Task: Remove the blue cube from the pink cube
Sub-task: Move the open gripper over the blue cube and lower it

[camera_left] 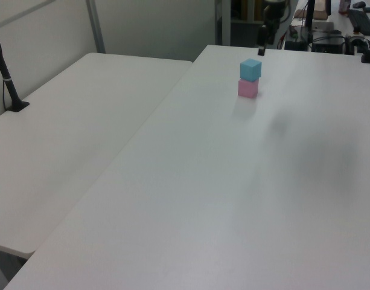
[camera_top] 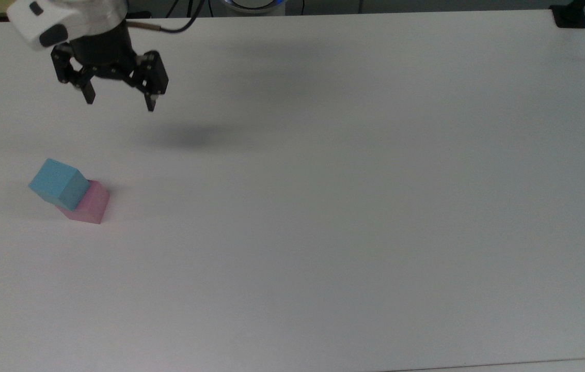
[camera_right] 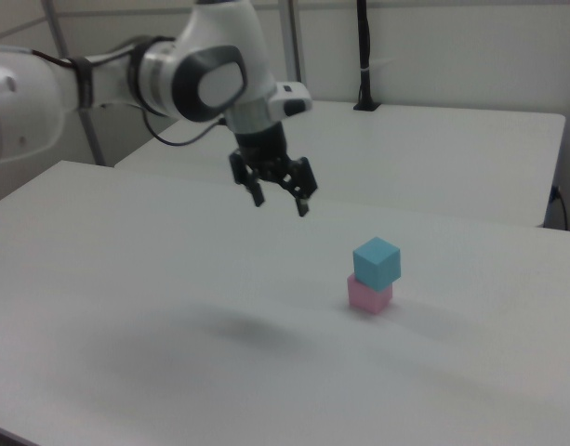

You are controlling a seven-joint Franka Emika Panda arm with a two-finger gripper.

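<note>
— Where's the blue cube (camera_top: 59,183)?

— Stacked on the pink cube (camera_top: 88,204), turned a little askew on it — the pair sits on the white tabletop (camera_top: 323,206) toward the top view's left.

— And the hand (camera_top: 119,104)?

— Up in the air, well apart from the cubes — toward the top view's upper left, and to the right view's left of the stack. Its two black fingers (camera_right: 302,205) are spread, grasping nothing. Its shadow (camera_top: 189,135) lies on the tabletop.

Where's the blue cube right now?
The blue cube sits stacked on the pink cube, near the top view's left edge of the table. The open gripper hangs in the air above the table, apart from it.
</note>
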